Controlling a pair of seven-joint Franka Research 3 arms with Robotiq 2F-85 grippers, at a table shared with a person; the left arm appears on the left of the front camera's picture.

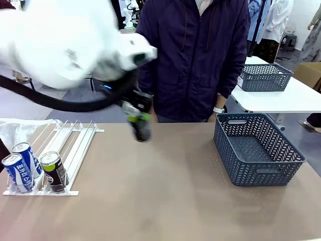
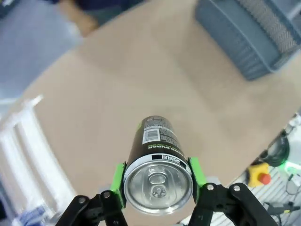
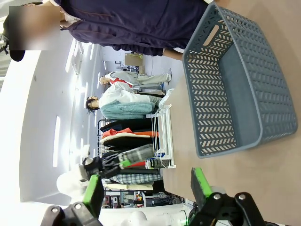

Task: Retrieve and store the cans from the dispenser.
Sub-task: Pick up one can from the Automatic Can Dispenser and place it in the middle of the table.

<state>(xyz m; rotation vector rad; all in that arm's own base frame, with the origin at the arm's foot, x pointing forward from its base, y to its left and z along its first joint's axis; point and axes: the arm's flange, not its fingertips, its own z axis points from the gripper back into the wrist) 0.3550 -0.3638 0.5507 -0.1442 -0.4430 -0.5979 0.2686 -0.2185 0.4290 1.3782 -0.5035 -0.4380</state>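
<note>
Tan worktop [image 1: 165, 211] in the foreground, with grey floor [image 1: 30, 103] beyond its far edge. Behind it, to the right, a white table [image 1: 286, 103] carries a grey mesh basket [image 1: 264, 77], with a cardboard box [image 1: 310, 74] just past it. Right wrist view: a clothes rail [image 3: 124, 136] of hanging garments, pale walls and long strip lights [image 3: 56, 141].

The black can [image 2: 157, 146] is showing a glossy printed side and a bright, smooth metal top. The table [image 1: 165, 211] is looking matt, smooth and tan. The basket [image 1: 266, 173] is reading as dull grey-blue moulded plastic mesh — the dispenser [image 1: 70, 150] as thin white wire and smooth white plastic.
</note>
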